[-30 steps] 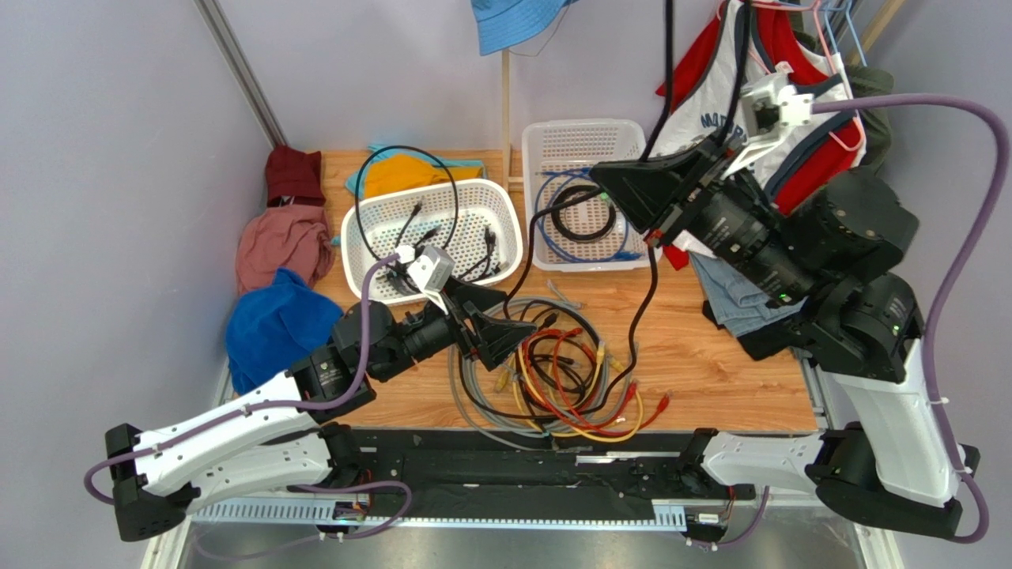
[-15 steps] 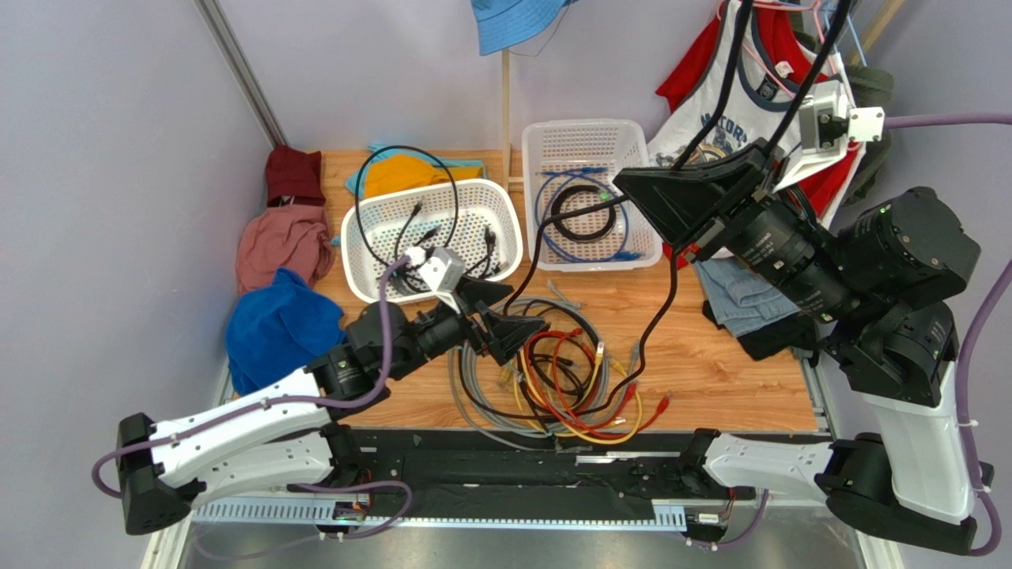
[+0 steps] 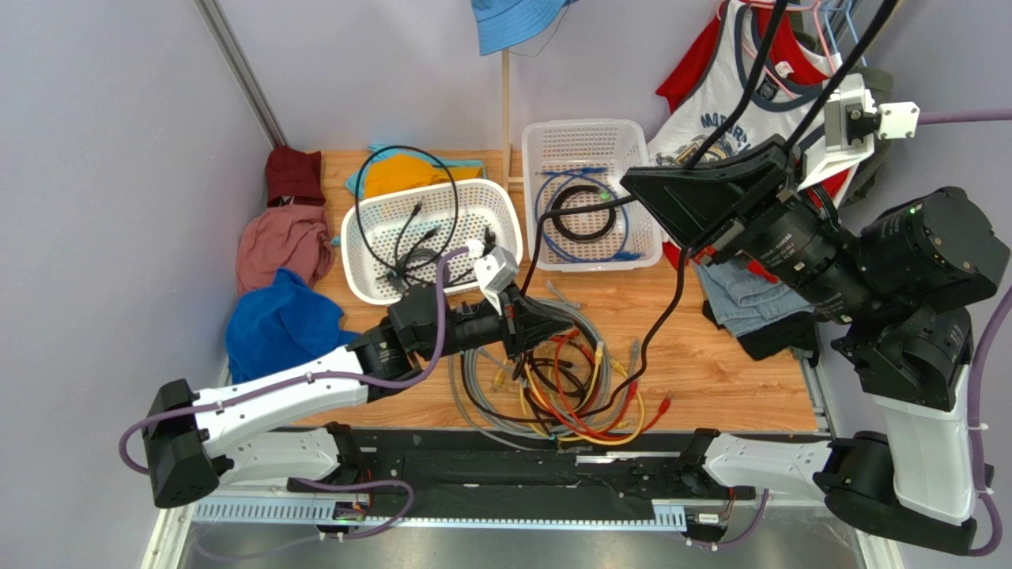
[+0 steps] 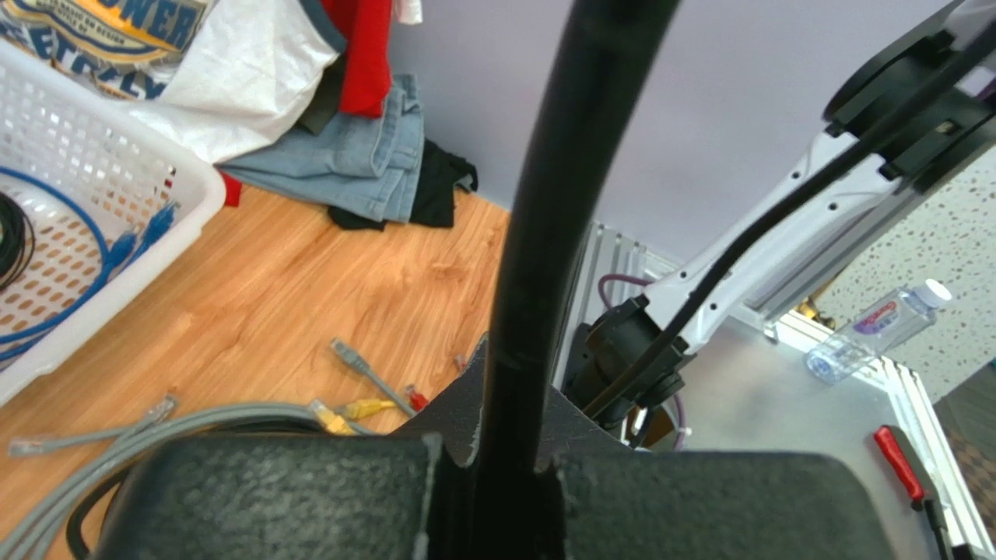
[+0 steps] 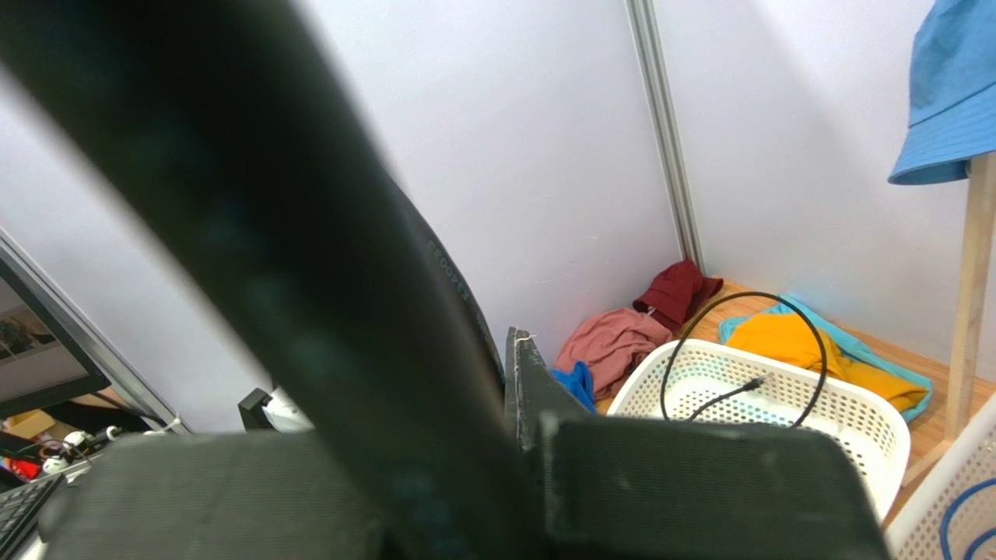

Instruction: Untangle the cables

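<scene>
At the near edge of the desk the cables lie in a loose tangle of grey, black, red, orange and yellow loops, with small plug ends sticking out on its right. The left hand is held well above the desk at the tangle's far left edge. Its pads are clamped tight on a black cable, which rises straight up out of the grip in the left wrist view. Left of that arm a blue cloth, a pink cloth and a maroon cloth lie along the desk's left side. Just behind the left hand stands a white basket holding thin black leads, one looping up over the rim, with a yellow cloth behind it. To its right and farther back, the far basket holds a blue cable and a black coil. The right hand is held high beside the far basket's right edge, closed on a second black cable that fills the gap between its fingers. Black runs lead from it down to the tangle and up out of the top view. I cannot tell whether both hands grip the same cable. Jeans lie under the right arm, a red and white shirt hangs behind it, and a blue hat hangs at the back wall.
</scene>
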